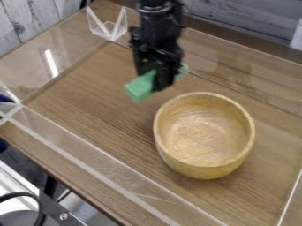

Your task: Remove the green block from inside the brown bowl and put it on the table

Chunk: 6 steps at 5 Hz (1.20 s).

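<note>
The green block (141, 87) hangs tilted above the bench (83, 97), just left of the brown bowl (206, 135) and clear of its rim. The black fingers (157, 81) are clamped tight on the block's upper right part, pointing down.

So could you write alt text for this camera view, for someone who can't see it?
A black robot claw holds a green block above a wooden table, left of an empty brown bowl. Low clear walls edge the table.
</note>
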Available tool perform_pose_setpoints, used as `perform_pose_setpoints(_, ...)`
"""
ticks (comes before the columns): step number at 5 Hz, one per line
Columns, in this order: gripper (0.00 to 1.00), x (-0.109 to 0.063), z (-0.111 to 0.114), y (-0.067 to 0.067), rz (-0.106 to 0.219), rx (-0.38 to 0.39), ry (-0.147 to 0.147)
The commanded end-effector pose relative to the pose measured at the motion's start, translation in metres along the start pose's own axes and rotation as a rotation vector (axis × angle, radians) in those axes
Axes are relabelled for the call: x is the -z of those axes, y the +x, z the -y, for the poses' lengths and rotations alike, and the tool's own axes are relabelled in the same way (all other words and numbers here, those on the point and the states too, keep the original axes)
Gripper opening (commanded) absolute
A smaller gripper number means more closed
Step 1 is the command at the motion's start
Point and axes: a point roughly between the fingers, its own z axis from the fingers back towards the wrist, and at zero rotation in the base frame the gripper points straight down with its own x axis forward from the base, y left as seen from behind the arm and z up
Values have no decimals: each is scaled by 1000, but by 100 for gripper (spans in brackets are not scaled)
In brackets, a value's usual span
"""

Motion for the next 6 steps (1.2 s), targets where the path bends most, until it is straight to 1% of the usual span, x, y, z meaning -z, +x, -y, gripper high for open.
perform_pose_setpoints(1,0,-5,-31,0,41,-40,37)
perform_pose_setpoints(2,0,9,-40,-6,21,-54,39)
perform_pose_setpoints(4,0,28,-37,-6,-11,-39,31)
perform_pose_setpoints(6,0,28,-34,1,-2,-38,33)
